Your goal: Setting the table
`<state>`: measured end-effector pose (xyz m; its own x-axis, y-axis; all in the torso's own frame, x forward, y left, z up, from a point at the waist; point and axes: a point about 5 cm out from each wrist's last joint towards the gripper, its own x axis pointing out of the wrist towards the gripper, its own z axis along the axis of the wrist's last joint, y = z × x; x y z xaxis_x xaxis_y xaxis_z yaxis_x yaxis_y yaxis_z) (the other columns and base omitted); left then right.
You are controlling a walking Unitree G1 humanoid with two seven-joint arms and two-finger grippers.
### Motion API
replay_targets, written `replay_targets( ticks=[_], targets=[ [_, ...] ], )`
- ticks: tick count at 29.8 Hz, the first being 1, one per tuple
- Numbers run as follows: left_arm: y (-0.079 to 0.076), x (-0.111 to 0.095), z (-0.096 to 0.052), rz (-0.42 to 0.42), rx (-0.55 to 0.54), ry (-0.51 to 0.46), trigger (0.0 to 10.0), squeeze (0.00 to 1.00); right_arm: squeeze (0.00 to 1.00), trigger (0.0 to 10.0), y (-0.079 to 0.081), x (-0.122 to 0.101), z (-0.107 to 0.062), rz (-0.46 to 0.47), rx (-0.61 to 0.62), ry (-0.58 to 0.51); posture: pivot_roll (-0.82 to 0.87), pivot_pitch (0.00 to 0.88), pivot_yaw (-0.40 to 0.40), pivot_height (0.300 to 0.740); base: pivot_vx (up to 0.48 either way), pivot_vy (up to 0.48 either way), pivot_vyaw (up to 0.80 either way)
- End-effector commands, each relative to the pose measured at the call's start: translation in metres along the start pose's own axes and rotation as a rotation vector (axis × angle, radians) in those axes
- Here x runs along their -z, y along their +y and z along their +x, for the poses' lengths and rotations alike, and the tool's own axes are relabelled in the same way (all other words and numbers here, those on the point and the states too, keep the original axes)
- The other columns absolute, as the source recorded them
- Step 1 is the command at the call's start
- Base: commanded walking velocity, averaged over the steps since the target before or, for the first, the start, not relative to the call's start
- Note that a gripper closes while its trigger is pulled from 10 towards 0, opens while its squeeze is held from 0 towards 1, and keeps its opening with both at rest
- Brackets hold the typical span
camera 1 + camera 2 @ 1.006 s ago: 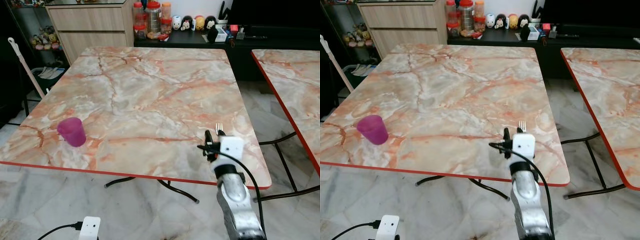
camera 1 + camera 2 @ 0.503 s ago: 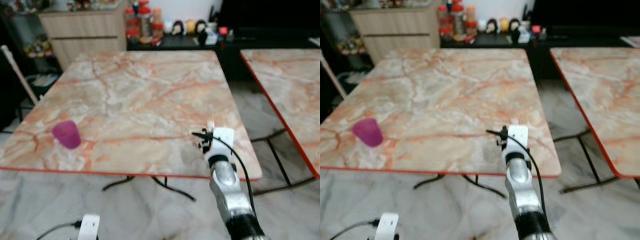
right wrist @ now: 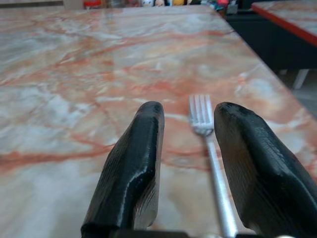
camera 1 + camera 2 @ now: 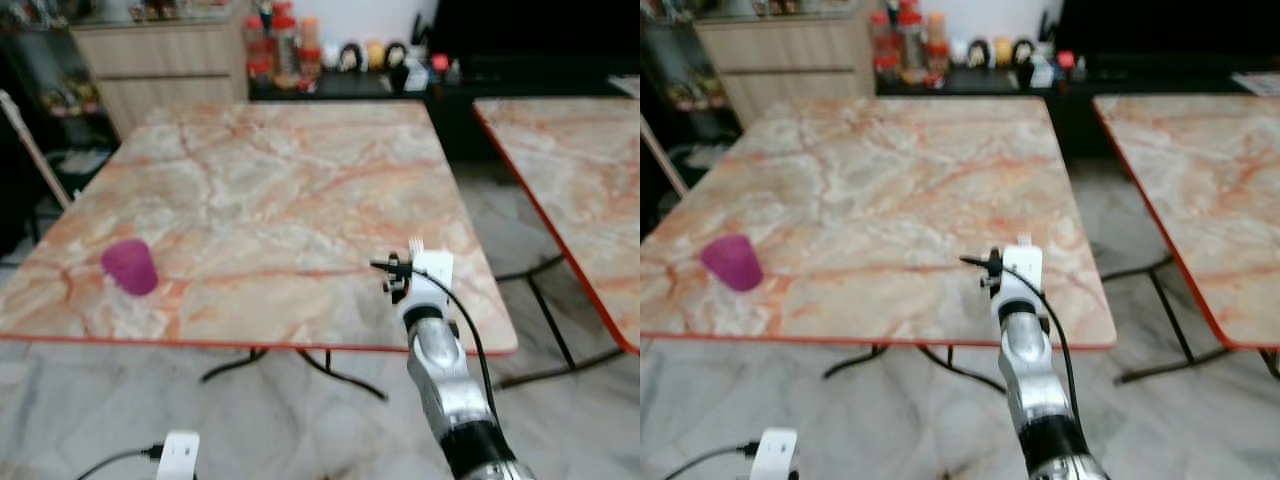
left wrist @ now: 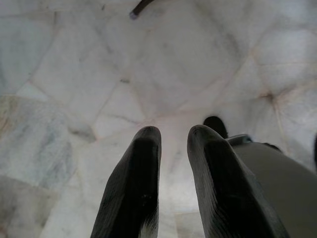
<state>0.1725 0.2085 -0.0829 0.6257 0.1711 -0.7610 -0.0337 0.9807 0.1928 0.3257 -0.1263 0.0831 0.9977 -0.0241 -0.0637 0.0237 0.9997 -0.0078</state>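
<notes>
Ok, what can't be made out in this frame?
- Right claw: whether it grips the fork; the handle runs off the right wrist view's bottom edge.
- Fork in the head views: only the tines poke past the wrist housing.
- Jars and figurines behind the table: blurred.

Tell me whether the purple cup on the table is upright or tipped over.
Upright. The purple cup stands on its base on the marble table, near the front edge on the robot's left, with its wider rim facing up.

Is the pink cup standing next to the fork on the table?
No, the pink cup stands near the table's left front edge, while the fork lies far off, near the right front corner.
</notes>
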Motion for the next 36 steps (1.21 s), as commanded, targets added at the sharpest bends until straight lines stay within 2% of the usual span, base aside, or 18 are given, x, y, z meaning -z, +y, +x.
replay_targets(
  ticks=[1,8,14,16,36],
  targets=[
    [0.0027,0.0061,-0.0012,-0.005,-0.011,0.026,10.0,0.00,0.00,10.0,0.0031,-0.0038,0.0010,0.003,-0.018,-0.027,-0.01,0.036,0.025,0.740,0.244,0.000,0.00],
    [0.0019,0.0066,-0.0013,-0.007,-0.010,0.029,10.0,0.00,0.00,10.0,0.0015,-0.0037,0.0046,0.008,-0.010,-0.010,-0.01,0.036,0.022,0.740,0.245,0.000,0.00],
    [0.0017,0.0065,-0.0013,-0.009,-0.011,0.028,10.0,0.00,0.00,10.0,0.0019,-0.0045,0.0055,0.009,-0.015,-0.015,-0.01,0.036,0.021,0.740,0.249,0.000,-0.75],
    [0.0010,0.0064,-0.0013,-0.011,-0.012,0.028,10.0,0.00,0.00,10.0,0.0023,-0.0024,0.0054,-0.017,-0.017,-0.004,-0.01,0.037,0.019,0.740,0.268,0.000,0.00],
    [0.0022,0.0106,-0.0026,-0.006,-0.018,0.035,10.0,0.00,0.00,10.0,0.0077,0.0030,-0.0003,-0.035,-0.066,-0.007,0.00,0.037,0.015,0.740,0.266,0.000,0.00]
  ],
)
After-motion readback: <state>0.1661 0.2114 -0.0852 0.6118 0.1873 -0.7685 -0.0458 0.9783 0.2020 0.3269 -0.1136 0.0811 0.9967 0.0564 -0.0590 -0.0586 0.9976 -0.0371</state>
